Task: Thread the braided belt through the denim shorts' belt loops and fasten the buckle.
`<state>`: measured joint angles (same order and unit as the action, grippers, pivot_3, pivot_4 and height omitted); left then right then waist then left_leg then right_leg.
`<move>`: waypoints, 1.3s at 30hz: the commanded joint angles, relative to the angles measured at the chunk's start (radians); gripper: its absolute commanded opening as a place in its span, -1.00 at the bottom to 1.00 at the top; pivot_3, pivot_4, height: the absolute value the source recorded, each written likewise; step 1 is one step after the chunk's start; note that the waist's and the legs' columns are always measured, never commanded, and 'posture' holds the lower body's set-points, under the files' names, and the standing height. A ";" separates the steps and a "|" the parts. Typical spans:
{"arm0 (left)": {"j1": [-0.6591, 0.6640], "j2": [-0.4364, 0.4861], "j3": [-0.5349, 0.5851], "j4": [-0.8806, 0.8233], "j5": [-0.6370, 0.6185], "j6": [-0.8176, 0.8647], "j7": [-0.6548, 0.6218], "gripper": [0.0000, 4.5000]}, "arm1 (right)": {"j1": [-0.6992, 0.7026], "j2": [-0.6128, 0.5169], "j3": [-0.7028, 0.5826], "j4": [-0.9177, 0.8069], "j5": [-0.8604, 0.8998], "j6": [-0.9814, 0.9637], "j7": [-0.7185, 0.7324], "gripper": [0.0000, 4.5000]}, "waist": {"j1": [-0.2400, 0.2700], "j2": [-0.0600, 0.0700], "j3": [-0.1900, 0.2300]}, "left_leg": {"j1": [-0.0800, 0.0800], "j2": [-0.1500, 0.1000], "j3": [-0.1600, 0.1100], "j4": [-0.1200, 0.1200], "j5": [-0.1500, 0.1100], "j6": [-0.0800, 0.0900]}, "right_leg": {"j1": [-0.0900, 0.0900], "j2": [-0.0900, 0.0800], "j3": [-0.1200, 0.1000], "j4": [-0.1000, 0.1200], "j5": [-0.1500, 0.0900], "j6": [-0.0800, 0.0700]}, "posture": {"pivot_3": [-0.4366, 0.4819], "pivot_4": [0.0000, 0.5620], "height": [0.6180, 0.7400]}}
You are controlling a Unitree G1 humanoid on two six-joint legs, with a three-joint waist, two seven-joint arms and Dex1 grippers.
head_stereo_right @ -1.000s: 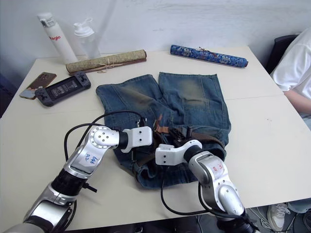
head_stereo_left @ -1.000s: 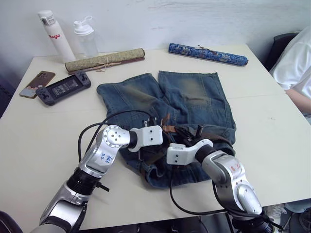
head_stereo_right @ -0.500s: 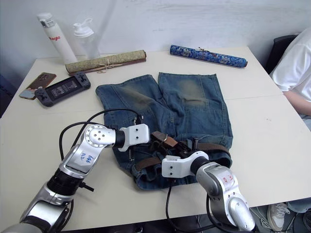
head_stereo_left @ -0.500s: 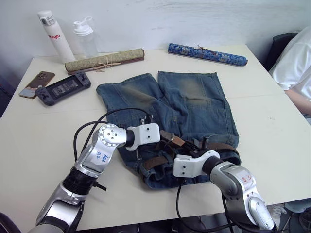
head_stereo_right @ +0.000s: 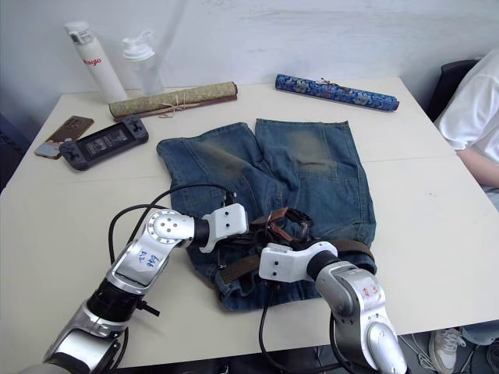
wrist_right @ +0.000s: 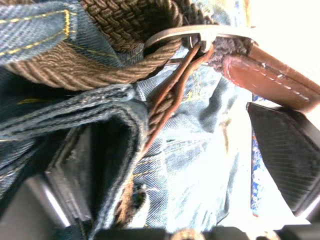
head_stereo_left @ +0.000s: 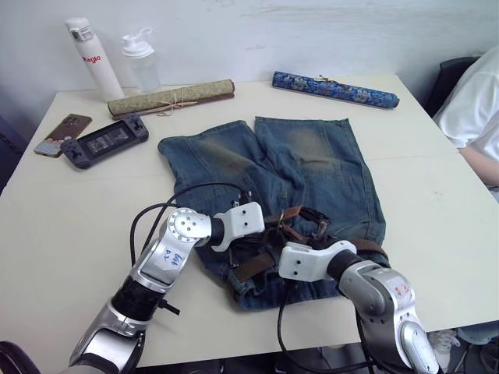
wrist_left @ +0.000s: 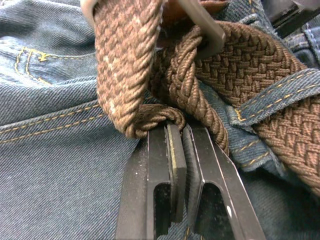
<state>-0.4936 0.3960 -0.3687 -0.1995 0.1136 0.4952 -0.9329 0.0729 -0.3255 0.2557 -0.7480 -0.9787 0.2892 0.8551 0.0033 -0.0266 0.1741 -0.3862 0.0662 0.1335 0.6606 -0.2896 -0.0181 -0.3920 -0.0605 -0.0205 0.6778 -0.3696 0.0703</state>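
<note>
The denim shorts [head_stereo_left: 288,167] lie mid-table [head_stereo_left: 62,202], legs toward the far edge, with the braided belt [head_stereo_left: 253,265] along their near waistband. Behind them lie a rolled mat [head_stereo_left: 170,97] on the left and a patterned roll [head_stereo_left: 334,88] on the right. Far left sit a handheld game console [head_stereo_left: 104,141], a phone [head_stereo_left: 62,134] and two bottles [head_stereo_left: 142,61].

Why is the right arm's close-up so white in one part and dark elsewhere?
Right wrist view: the area beyond the denim shorts glares out to white, while the fold under the braided belt lies in deep shadow. Left wrist view: evenly lit, no glare.
</note>
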 commanded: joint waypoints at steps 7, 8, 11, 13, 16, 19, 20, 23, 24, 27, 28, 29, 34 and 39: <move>0.019 -0.012 -0.061 0.018 -0.030 -0.039 -0.014 -1.00 | 0.046 -0.064 -0.162 -0.253 0.215 0.160 0.217 0.98 | 0.000 0.000 0.000 | 0.000 -0.001 -0.002 0.001 -0.001 0.001 | 0.002 0.000 -0.001 0.000 0.000 0.000 | -0.05 -0.47 0.95; 0.019 -0.012 -0.063 0.019 -0.031 -0.041 -0.014 -1.00 | 0.034 -0.068 -0.173 -0.262 0.231 0.175 0.225 0.98 | 0.000 0.000 0.000 | 0.000 -0.001 -0.002 0.001 -0.001 0.001 | 0.002 0.000 -0.001 0.000 0.000 0.000 | -0.05 -0.47 0.95; 0.020 -0.015 -0.071 0.014 -0.038 -0.038 -0.020 -1.00 | 0.012 -0.083 -0.223 -0.293 0.303 0.222 0.261 0.98 | 0.000 0.000 0.000 | 0.000 -0.001 -0.002 0.001 -0.001 0.001 | 0.002 0.000 -0.001 0.000 0.000 0.000 | -0.05 -0.47 0.95; 0.018 -0.020 -0.074 0.018 -0.039 -0.037 -0.018 -1.00 | -0.007 -0.101 -0.299 -0.298 0.378 0.226 0.292 0.98 | 0.001 0.000 0.000 | 0.000 -0.001 -0.003 0.001 -0.001 0.001 | 0.002 0.000 -0.001 -0.001 0.000 0.000 | -0.05 -0.47 0.95; 0.014 -0.023 -0.077 0.025 -0.038 -0.040 -0.016 -1.00 | -0.076 -0.077 -0.371 -0.299 0.480 0.239 0.321 0.98 | 0.002 0.000 0.000 | 0.000 -0.001 -0.003 0.001 -0.001 0.001 | 0.002 0.000 -0.001 -0.001 0.000 0.000 | -0.05 -0.47 0.95; 0.012 -0.023 -0.079 0.027 -0.038 -0.042 -0.015 -1.00 | -0.165 -0.034 -0.388 -0.299 0.548 0.271 0.328 0.98 | -0.001 0.000 0.000 | -0.001 -0.001 -0.003 0.001 -0.001 0.001 | 0.002 0.000 -0.001 -0.001 0.000 0.000 | -0.05 -0.47 0.95; 0.012 -0.023 -0.079 0.028 -0.039 -0.042 -0.015 -1.00 | -0.202 -0.029 -0.405 -0.299 0.577 0.303 0.323 0.98 | -0.001 0.000 -0.001 | 0.000 -0.001 -0.003 0.002 -0.001 0.002 | 0.002 0.000 -0.001 -0.001 0.000 0.000 | -0.05 -0.47 0.95; 0.010 -0.022 -0.080 0.029 -0.040 -0.042 -0.013 -1.00 | -0.251 -0.078 -0.426 -0.299 0.583 0.335 0.312 0.98 | -0.001 0.000 -0.001 | -0.001 -0.001 -0.004 0.002 -0.001 0.001 | 0.002 0.001 -0.001 -0.001 0.000 0.000 | -0.05 -0.47 0.95; 0.010 -0.022 -0.080 0.029 -0.040 -0.042 -0.012 -1.00 | -0.247 -0.096 -0.423 -0.299 0.584 0.331 0.312 0.98 | -0.001 0.001 -0.001 | -0.001 0.000 -0.006 0.001 -0.001 0.001 | 0.002 0.000 -0.001 -0.001 0.000 0.000 | -0.05 -0.47 0.95; 0.010 -0.023 -0.081 0.028 -0.040 -0.040 -0.010 -1.00 | -0.230 -0.153 -0.406 -0.299 0.606 0.319 0.295 0.98 | 0.001 0.001 -0.001 | -0.002 0.000 -0.008 0.002 -0.002 0.003 | 0.004 -0.001 0.000 -0.004 0.000 0.000 | -0.05 -0.47 0.95; 0.009 -0.023 -0.081 0.028 -0.041 -0.040 -0.010 -1.00 | -0.219 -0.175 -0.397 -0.299 0.603 0.304 0.287 0.98 | 0.001 0.001 -0.001 | -0.002 0.000 -0.007 0.002 -0.002 0.003 | 0.004 -0.001 0.000 -0.004 0.000 0.000 | -0.05 -0.47 0.95; 0.009 -0.023 -0.080 0.028 -0.041 -0.039 -0.010 -1.00 | -0.206 -0.193 -0.385 -0.299 0.600 0.291 0.275 0.98 | 0.001 0.001 -0.001 | -0.002 0.000 -0.008 0.002 -0.002 0.003 | 0.004 -0.001 0.000 -0.004 0.000 0.000 | -0.05 -0.47 0.95; 0.007 -0.024 -0.079 0.027 -0.041 -0.037 -0.008 -1.00 | -0.158 -0.260 -0.355 -0.299 0.601 0.243 0.226 0.98 | -0.001 0.001 -0.001 | -0.002 0.000 -0.008 0.002 -0.002 0.003 | 0.005 -0.001 0.000 -0.004 0.000 0.001 | -0.05 -0.47 0.95; 0.006 -0.026 -0.078 0.027 -0.042 -0.033 -0.007 -1.00 | -0.127 -0.300 -0.314 -0.299 0.586 0.209 0.175 0.98 | -0.002 0.001 -0.001 | -0.001 0.000 -0.009 0.002 -0.002 0.003 | 0.006 -0.001 -0.001 -0.005 0.000 0.001 | -0.05 -0.47 0.95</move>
<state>-0.4932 0.3764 -0.4142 -0.1766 0.0879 0.4581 -0.9319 -0.0612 -0.6087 -0.0661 -0.8885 -0.3906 0.5247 1.0576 0.0015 -0.0260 0.1733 -0.3874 0.0659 0.1247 0.6624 -0.2915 -0.0150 -0.3863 -0.0614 -0.0210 0.6731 -0.3701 0.0713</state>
